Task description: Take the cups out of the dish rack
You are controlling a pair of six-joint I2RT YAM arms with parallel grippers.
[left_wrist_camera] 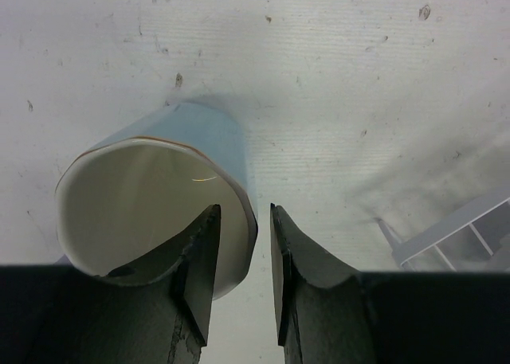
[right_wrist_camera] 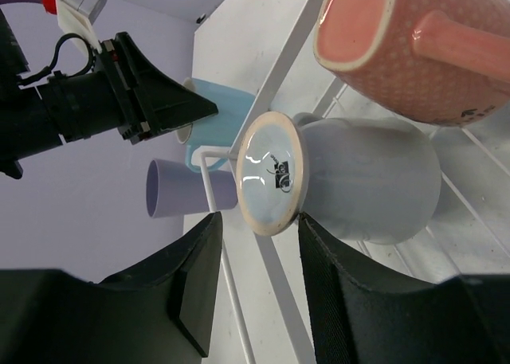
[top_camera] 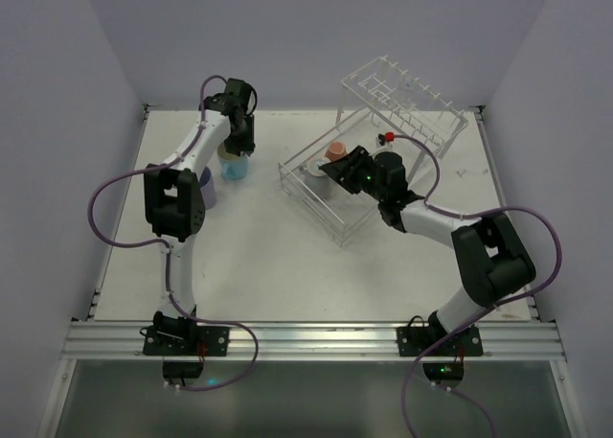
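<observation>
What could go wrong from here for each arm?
Left tool has one finger inside the blue cup; a slanted withdrawal might tip it towards the purple cup. Right tool is at the edge of the grey cup's base beside a rack bar and the pink cup; lifting could snag the bar or bump the pink cup.

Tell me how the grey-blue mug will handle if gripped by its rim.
The grey-blue mug shows a mirror-glossy base, so its rim is probably slippery. Probably rigid ceramic, it could chip against the dish rack. The pink mug sits beside it, so lifting may knock that.
</observation>
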